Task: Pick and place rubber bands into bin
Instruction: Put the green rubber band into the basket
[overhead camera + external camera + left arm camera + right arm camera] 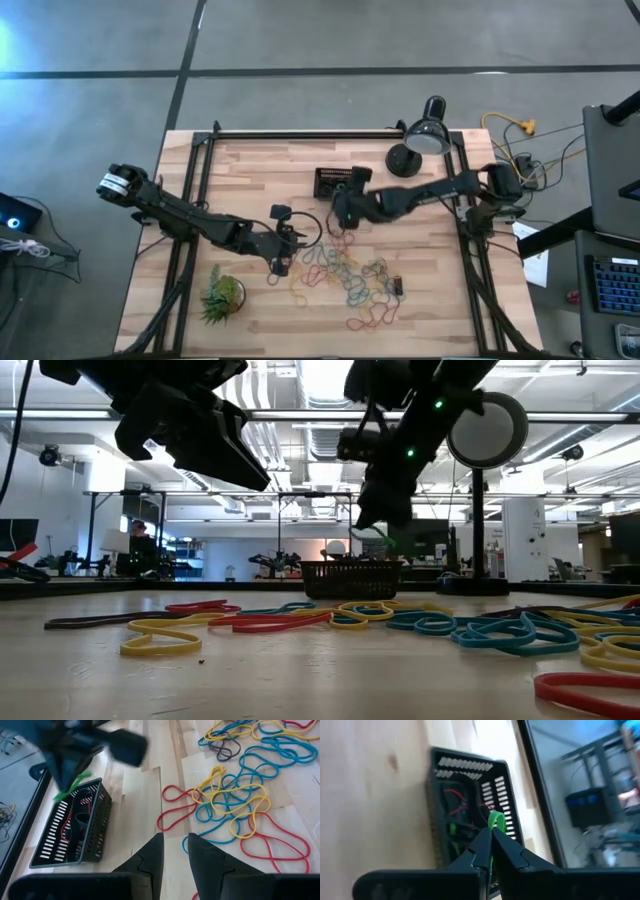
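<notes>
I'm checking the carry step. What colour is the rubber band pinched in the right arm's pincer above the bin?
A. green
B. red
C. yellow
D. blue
A: in the right wrist view the right pincer is shut on a green rubber band whose loop sticks out past its fingertips, over the black slotted bin.

The table [250, 170] was pale wood, laid in smooth planks with visible grain and a faint sheen. The bin [470, 795] looked like matt black plastic, its walls cut with slots. The rubber bands [235, 795] were smooth, soft rubber, slightly glossy in the low view. At two o'clock from the bin, the lamp [425, 137] had a glossy black shade. The right gripper [490, 851] had dark matt fingers [512, 855], pinching a green band [496, 821]. The left gripper [175, 854] looked equally matt.
</notes>
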